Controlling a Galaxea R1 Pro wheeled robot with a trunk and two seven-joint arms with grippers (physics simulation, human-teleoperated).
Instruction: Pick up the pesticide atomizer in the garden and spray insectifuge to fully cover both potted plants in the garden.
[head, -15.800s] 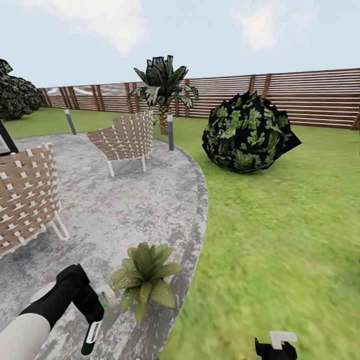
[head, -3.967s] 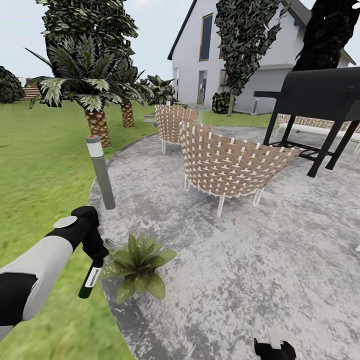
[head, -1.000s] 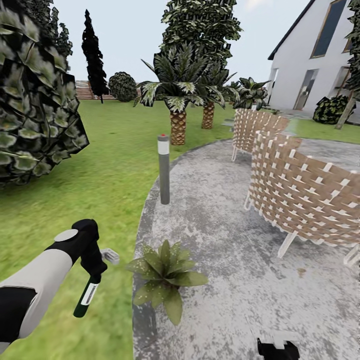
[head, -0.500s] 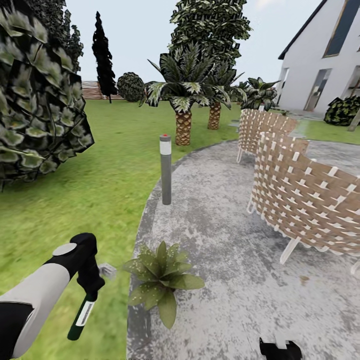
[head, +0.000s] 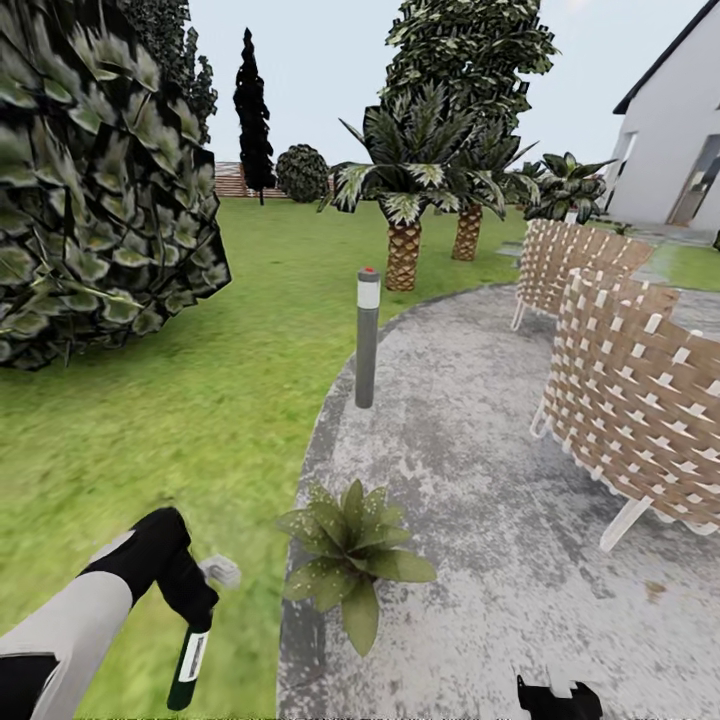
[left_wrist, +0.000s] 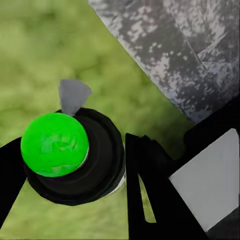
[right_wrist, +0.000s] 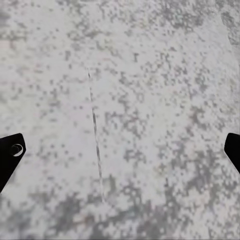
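So the left gripper (head: 190, 610) has its fingers pinched on the pesticide atomizer (head: 187, 660), and the bottle hangs pretty much straight down from the grip, base toward the lawn (head: 180, 430), white trigger head poking out toward the plant side. The thing that matters: the potted plant (head: 352, 545) sits just to the right of that hand on the edge of the grey patio (head: 480, 480), close but not touching. The left arm is clearly the nearer one, and I'd guess the nozzle only needs swinging right over the leaves. In the left wrist view the bottle's green top faces up at the camera, with grass below and paving off to one side. The right gripper (right_wrist: 120, 152) has its fingers spread wide and empty over the patio.
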